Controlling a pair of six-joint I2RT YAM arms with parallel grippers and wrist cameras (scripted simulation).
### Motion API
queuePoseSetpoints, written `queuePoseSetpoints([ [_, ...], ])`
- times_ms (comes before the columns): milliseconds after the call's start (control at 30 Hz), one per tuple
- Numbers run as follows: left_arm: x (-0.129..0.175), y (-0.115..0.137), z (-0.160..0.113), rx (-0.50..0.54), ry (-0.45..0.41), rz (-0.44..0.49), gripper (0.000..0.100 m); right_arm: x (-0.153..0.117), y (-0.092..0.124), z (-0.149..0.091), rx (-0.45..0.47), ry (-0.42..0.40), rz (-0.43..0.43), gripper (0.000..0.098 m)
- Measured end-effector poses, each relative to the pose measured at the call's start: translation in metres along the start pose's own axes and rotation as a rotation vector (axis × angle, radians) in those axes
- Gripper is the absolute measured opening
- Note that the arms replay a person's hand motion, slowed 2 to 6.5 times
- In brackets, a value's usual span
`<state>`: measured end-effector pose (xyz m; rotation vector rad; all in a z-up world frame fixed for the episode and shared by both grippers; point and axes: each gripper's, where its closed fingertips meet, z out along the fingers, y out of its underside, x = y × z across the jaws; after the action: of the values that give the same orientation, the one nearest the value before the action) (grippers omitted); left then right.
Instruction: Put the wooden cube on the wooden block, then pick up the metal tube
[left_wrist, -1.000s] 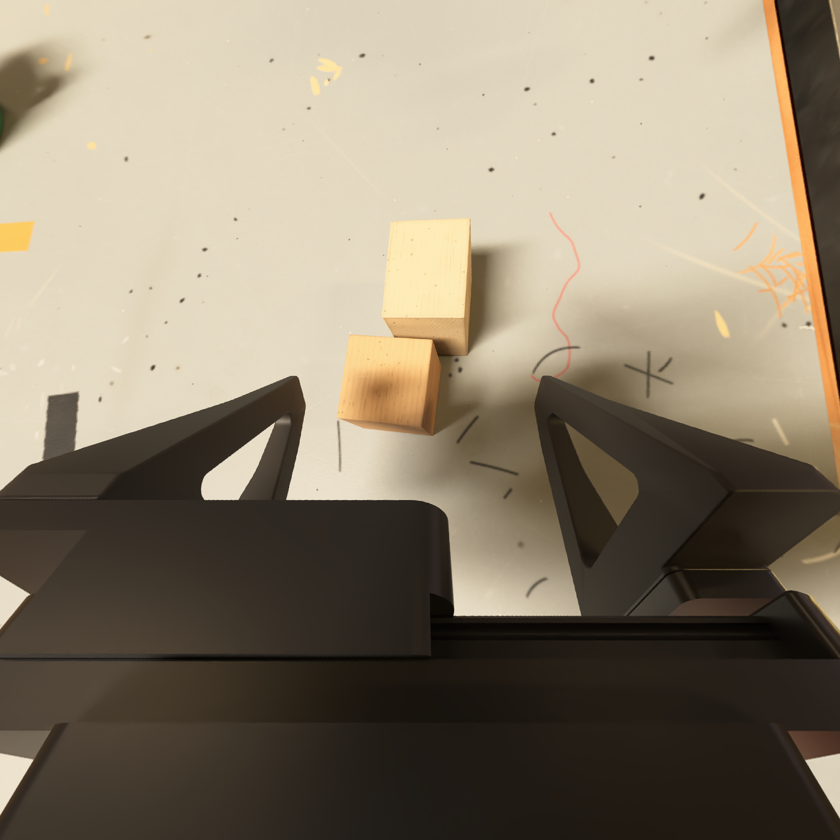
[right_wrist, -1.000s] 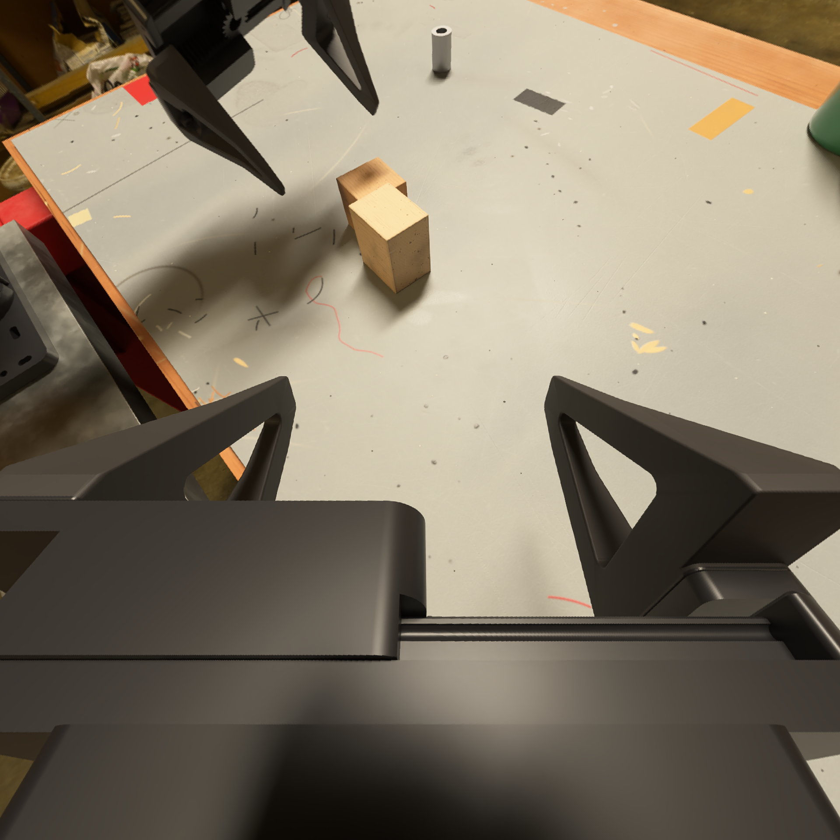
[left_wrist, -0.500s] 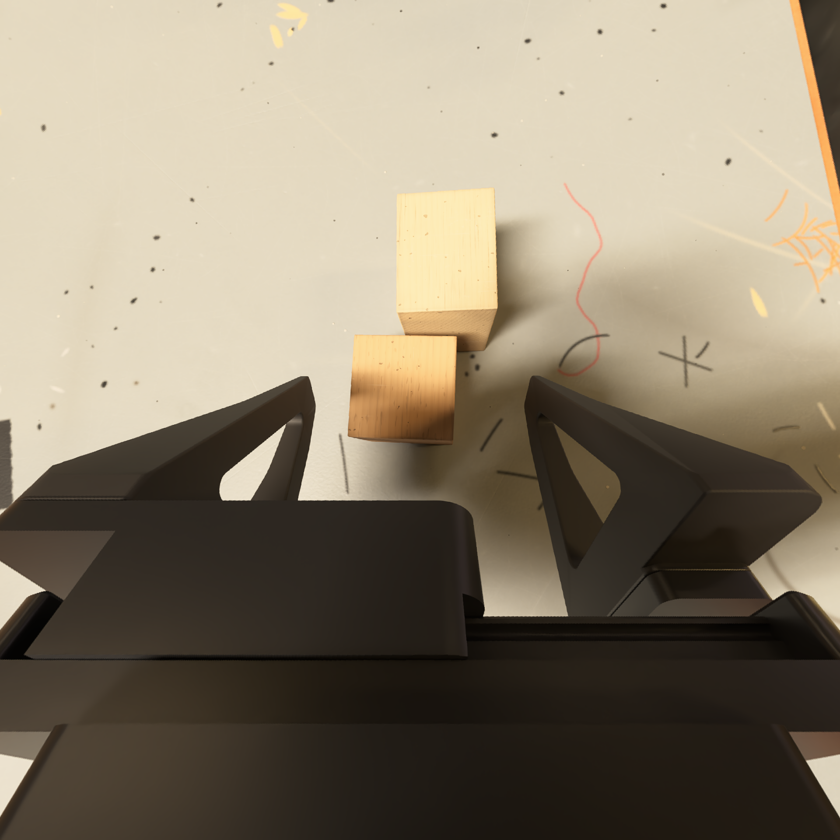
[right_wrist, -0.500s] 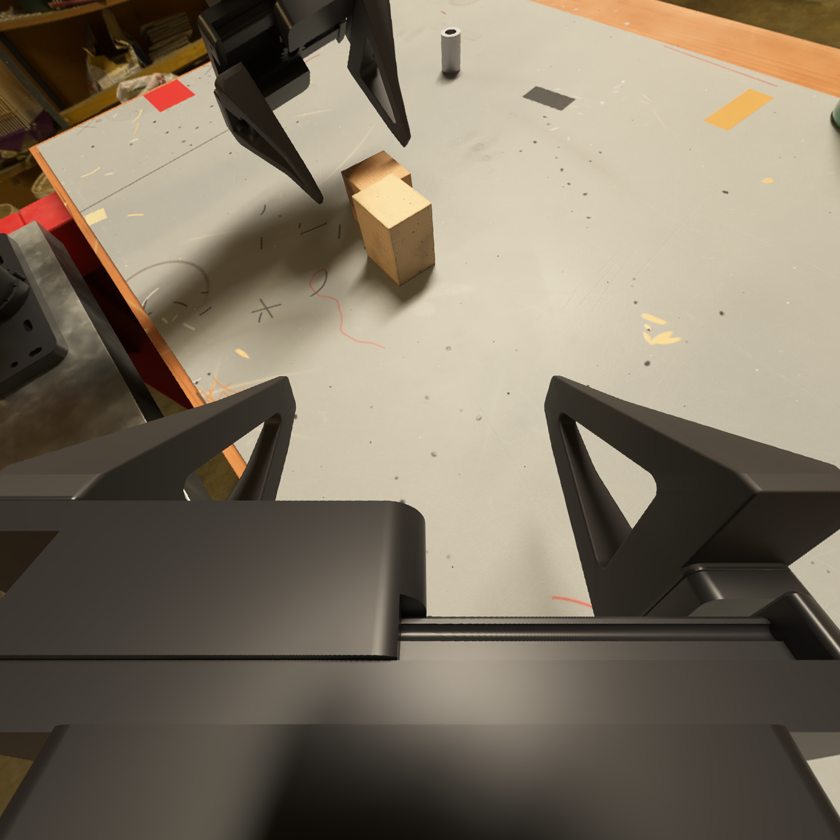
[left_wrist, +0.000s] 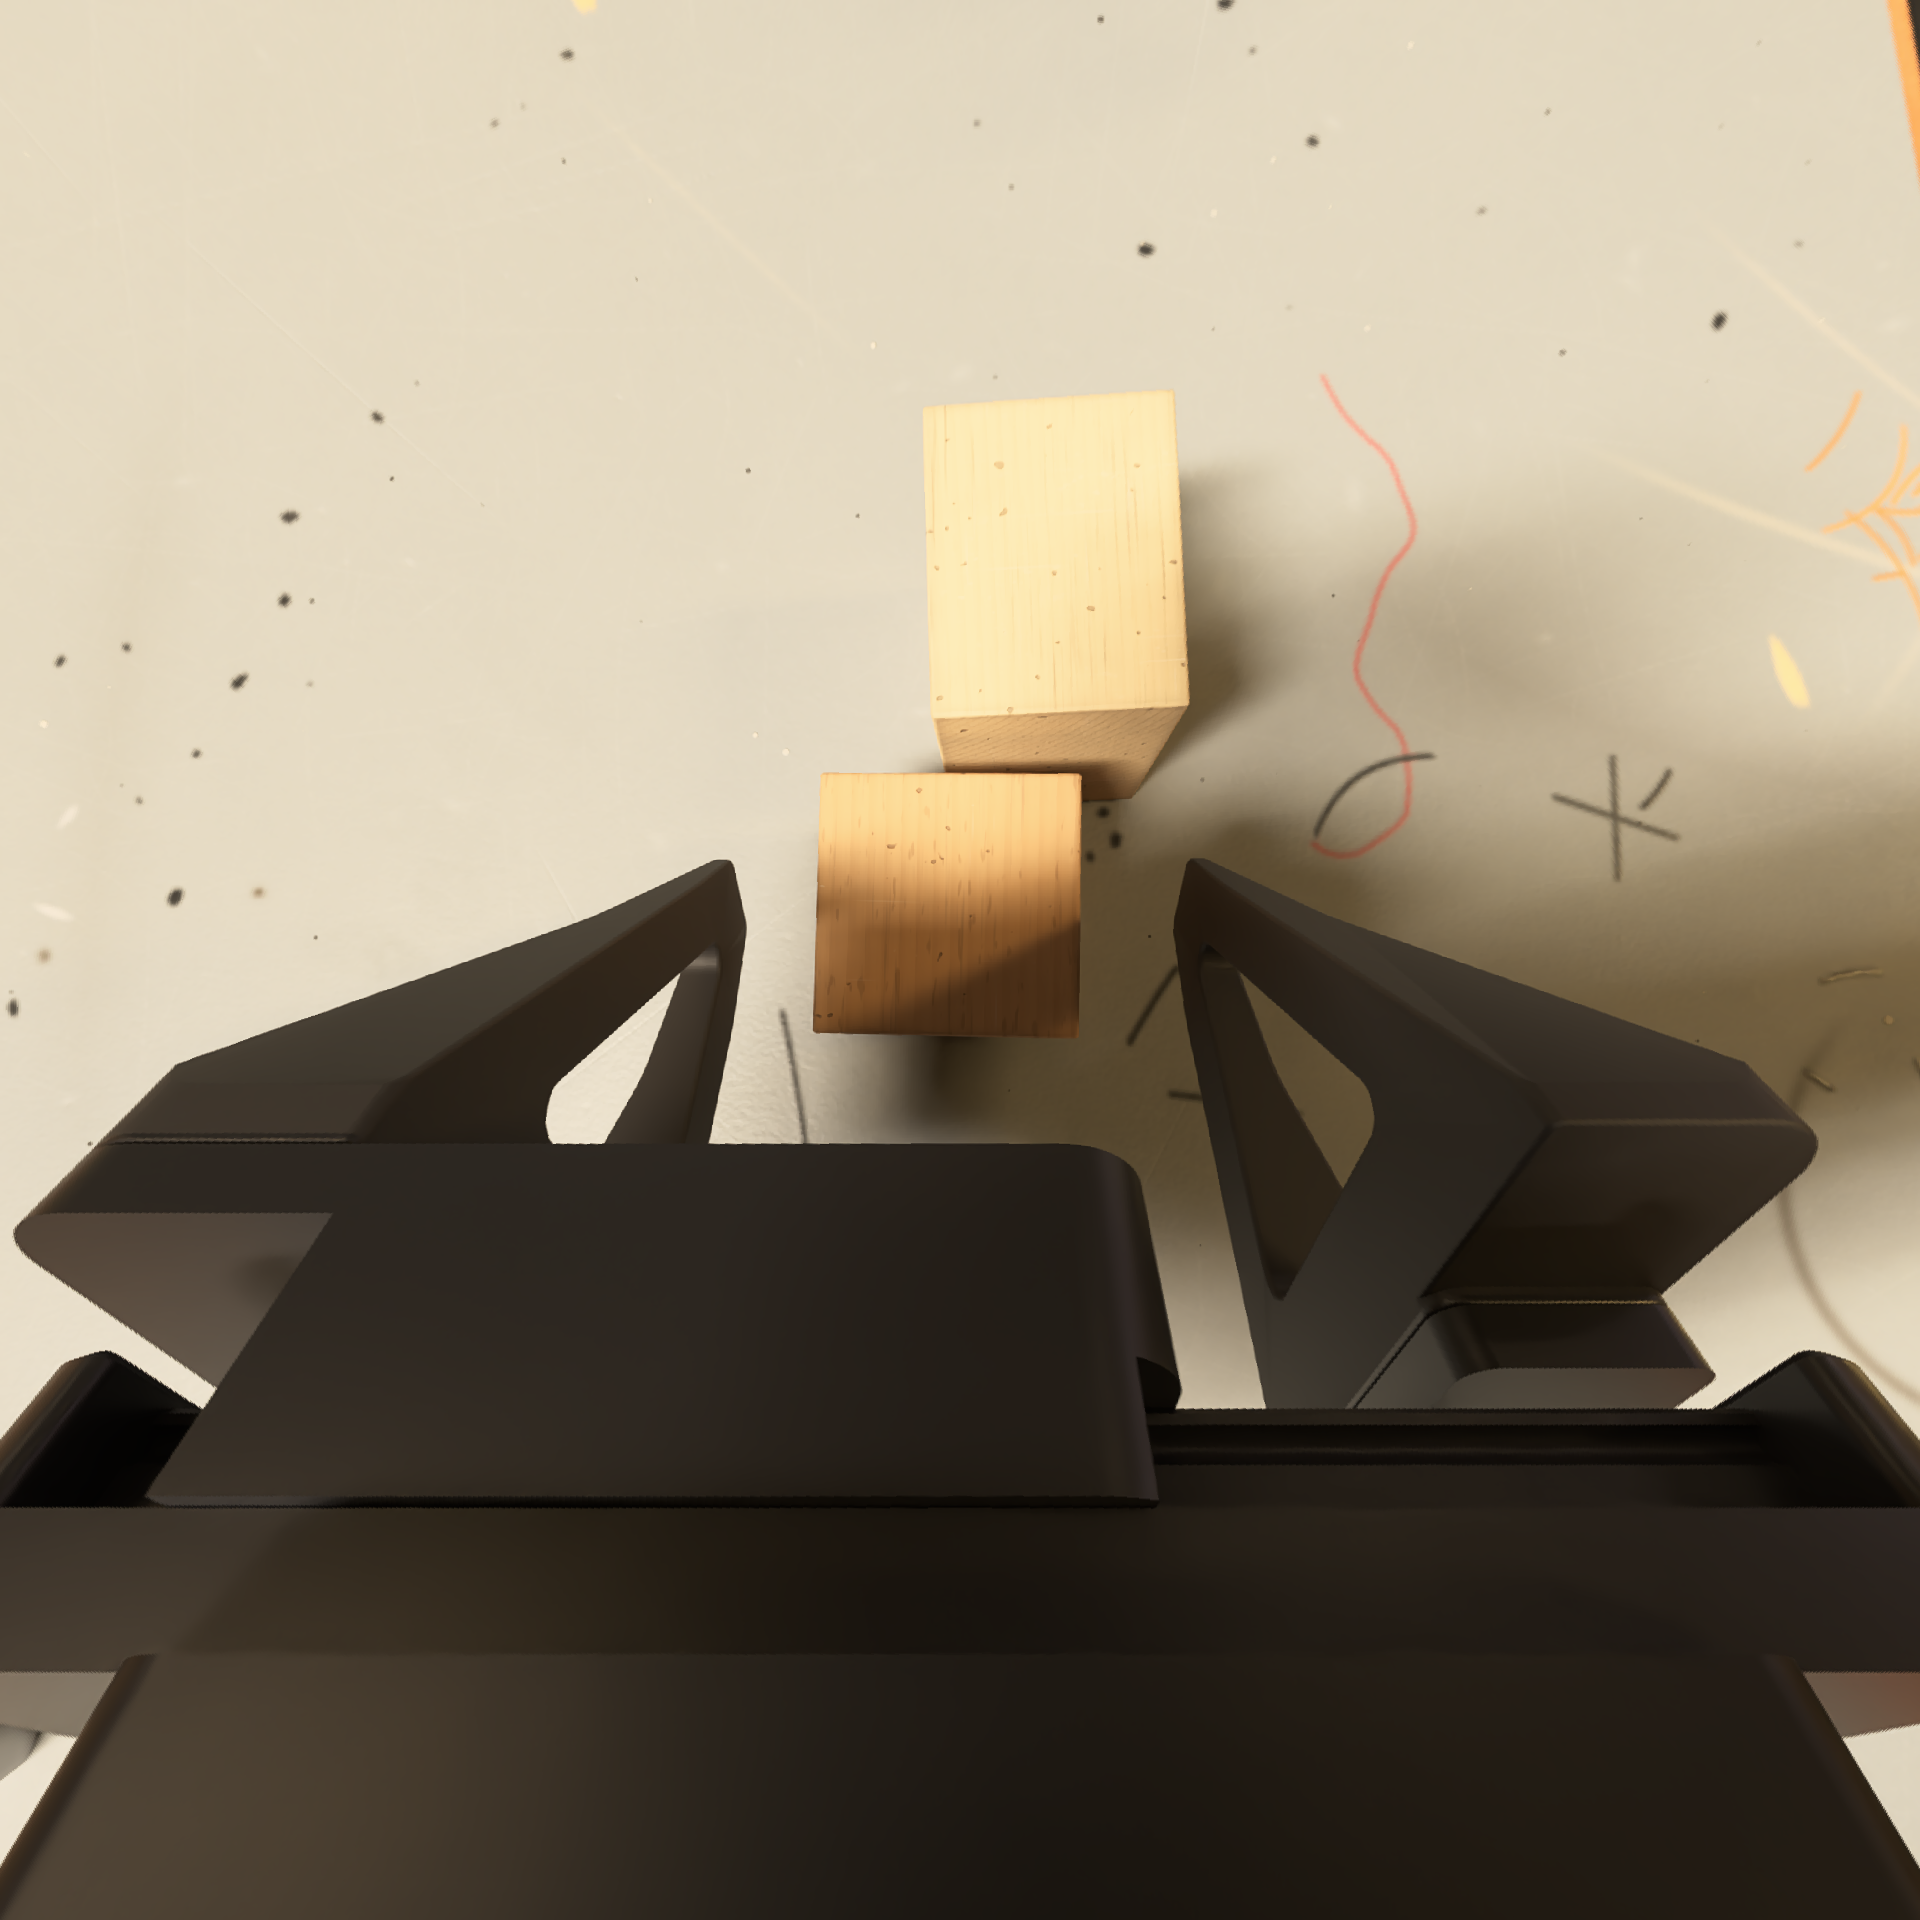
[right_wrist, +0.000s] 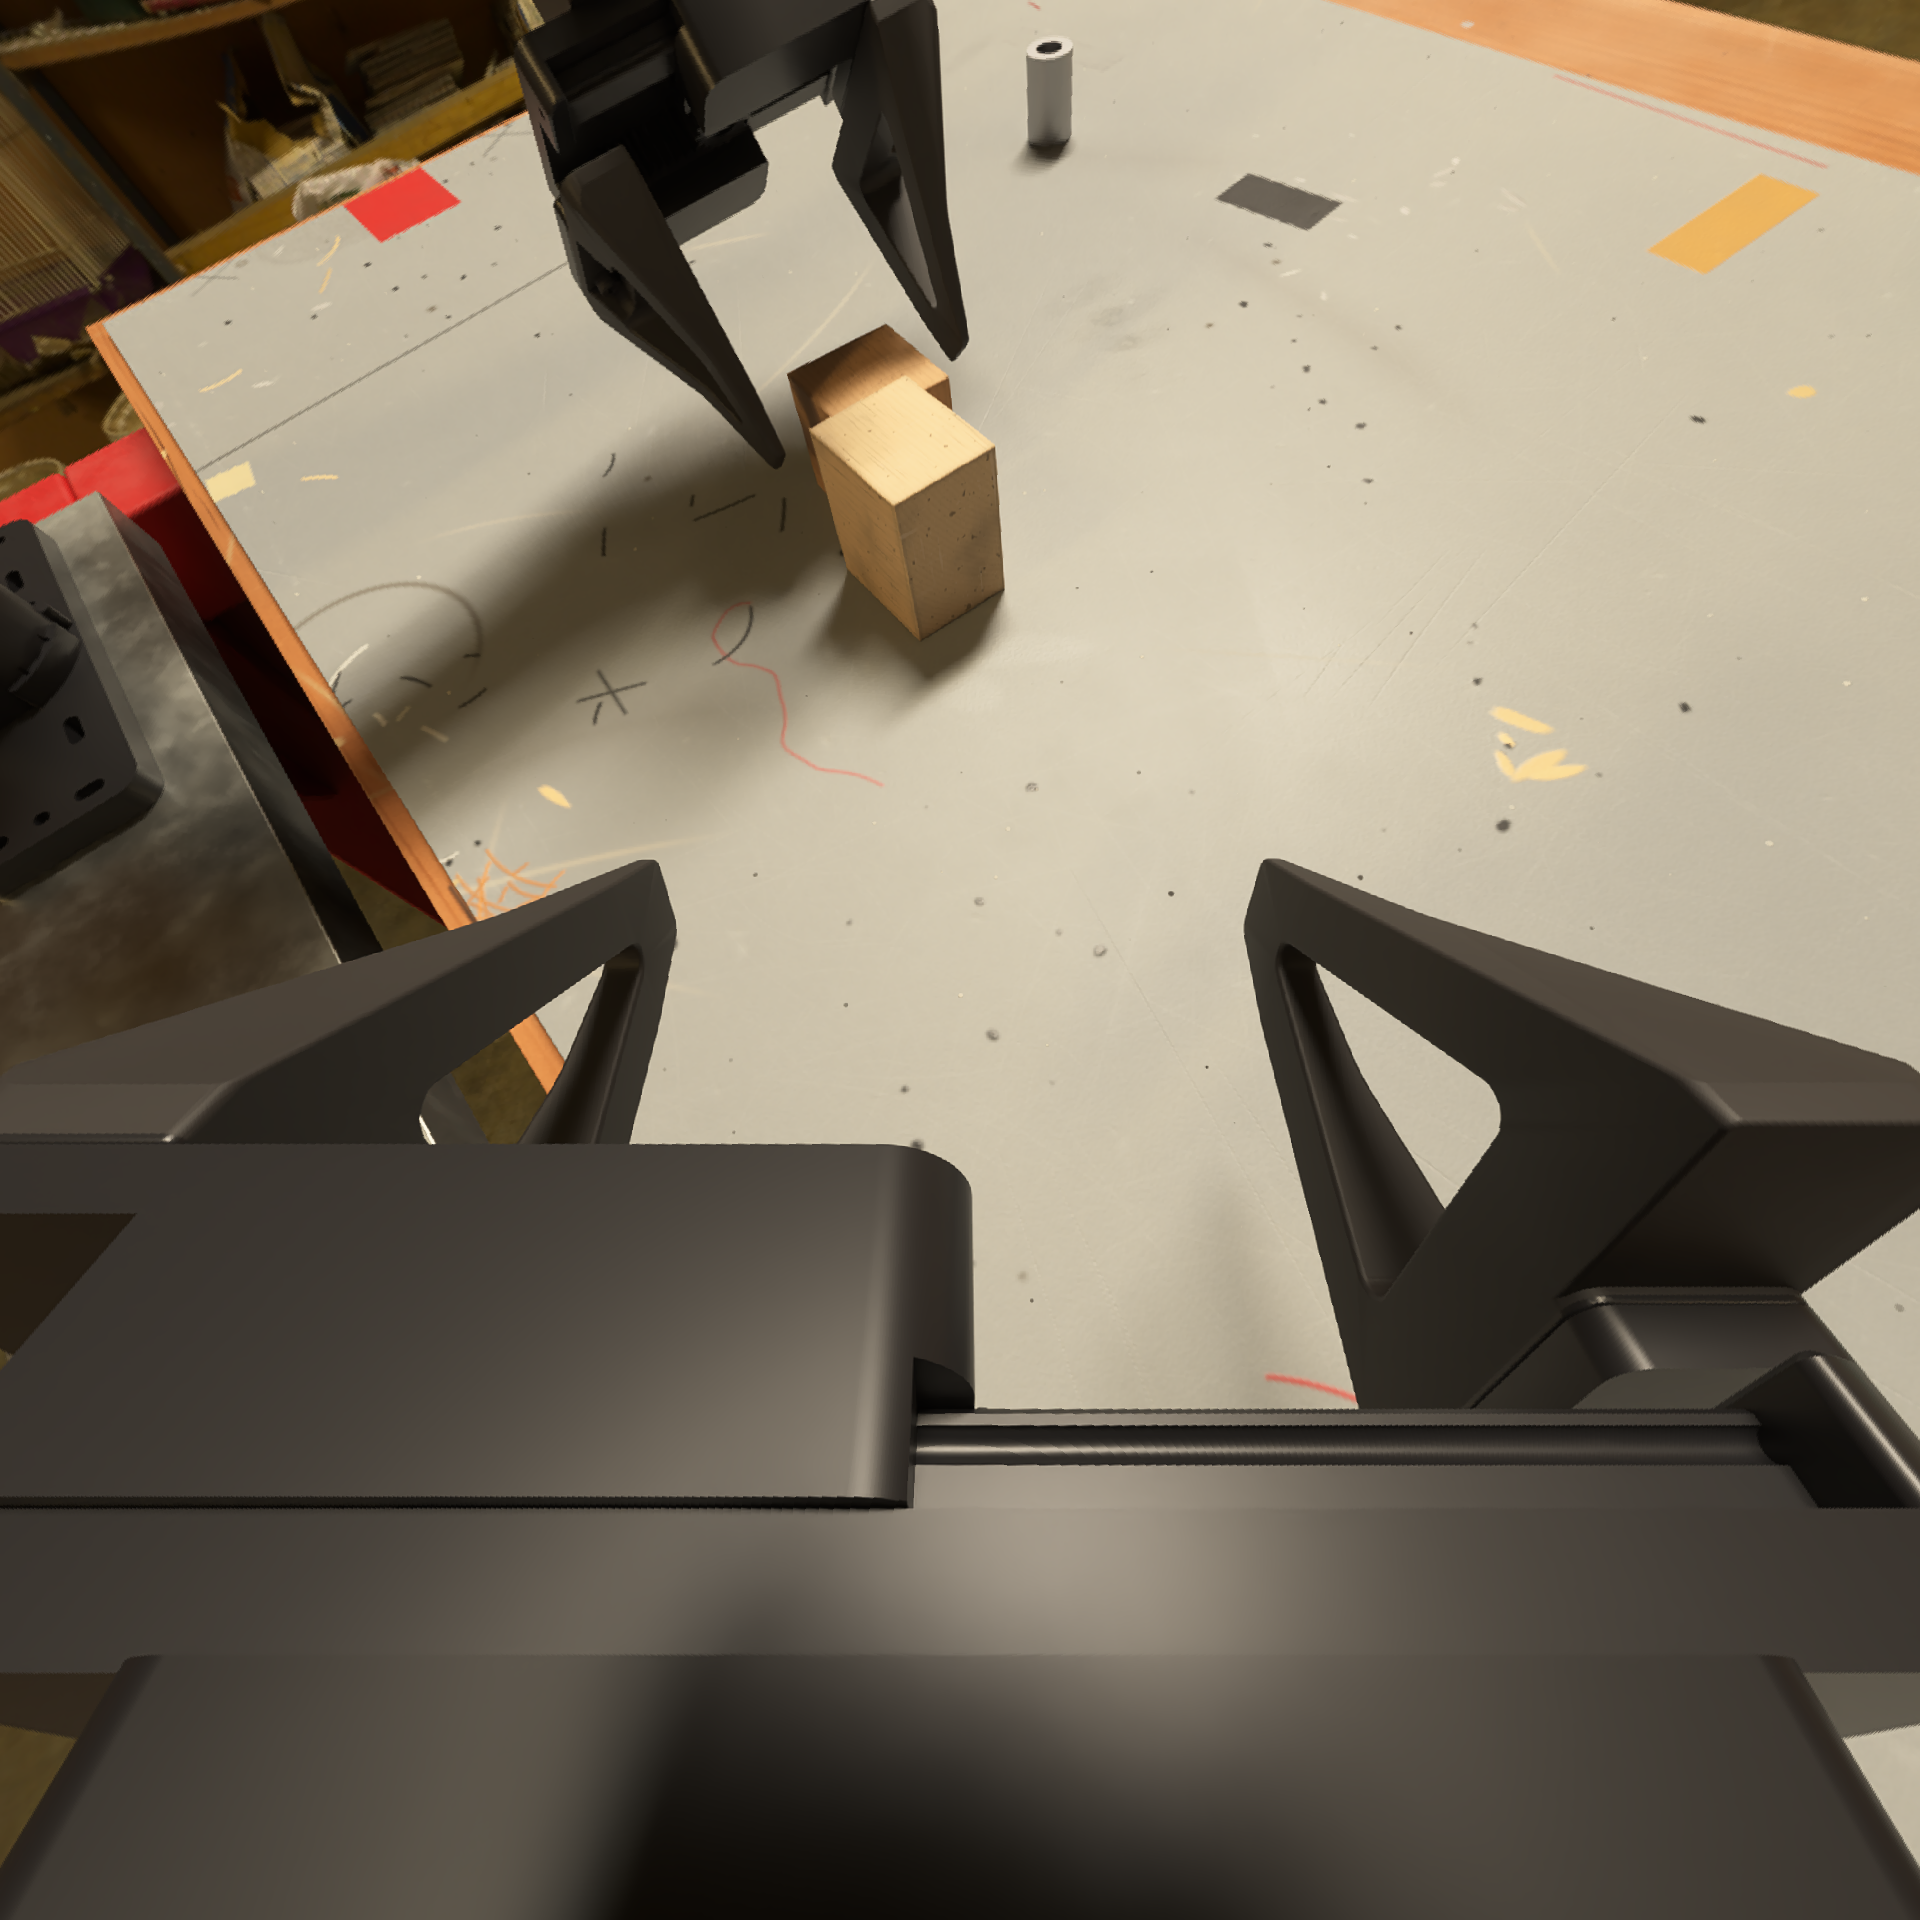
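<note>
A darker wooden cube (left_wrist: 948, 906) sits on the grey table, touching the paler, taller wooden block (left_wrist: 1055, 556) just beyond it. My left gripper (left_wrist: 961, 894) is open and hangs over the cube, one finger on each side, not touching it. In the right wrist view the cube (right_wrist: 868, 366) shows partly behind the block (right_wrist: 914, 509), with the left gripper (right_wrist: 873, 405) straddling it from above. The metal tube (right_wrist: 1048, 91) stands upright far back on the table. My right gripper (right_wrist: 956, 914) is open and empty, well short of the block.
The table's orange edge (right_wrist: 312, 686) runs along the left in the right wrist view, with a dark grey fixture (right_wrist: 62, 707) and a red part beyond it. Flat patches, grey (right_wrist: 1278, 200), yellow (right_wrist: 1733, 223) and red (right_wrist: 400, 203), mark the far tabletop.
My left gripper has come down and forward over the cube, and its fingers have narrowed around it. The right gripper has barely moved. Cube and block have not moved.
</note>
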<state>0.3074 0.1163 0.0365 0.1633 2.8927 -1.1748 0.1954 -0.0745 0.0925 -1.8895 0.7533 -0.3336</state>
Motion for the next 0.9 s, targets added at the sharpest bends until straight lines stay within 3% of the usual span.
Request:
queuePoseSetpoints([
  [667, -0.001, 0.004, 0.011, -0.109, 0.036, -0.003, 0.041, 0.002, -0.001, 0.002, 0.009, -0.001, 0.003, 0.0940],
  [900, -0.003, 0.002, 0.007, -0.120, 0.021, -0.017, 0.041, 0.002, 0.000, 0.002, 0.009, -0.001, 0.005, 0.0940],
])
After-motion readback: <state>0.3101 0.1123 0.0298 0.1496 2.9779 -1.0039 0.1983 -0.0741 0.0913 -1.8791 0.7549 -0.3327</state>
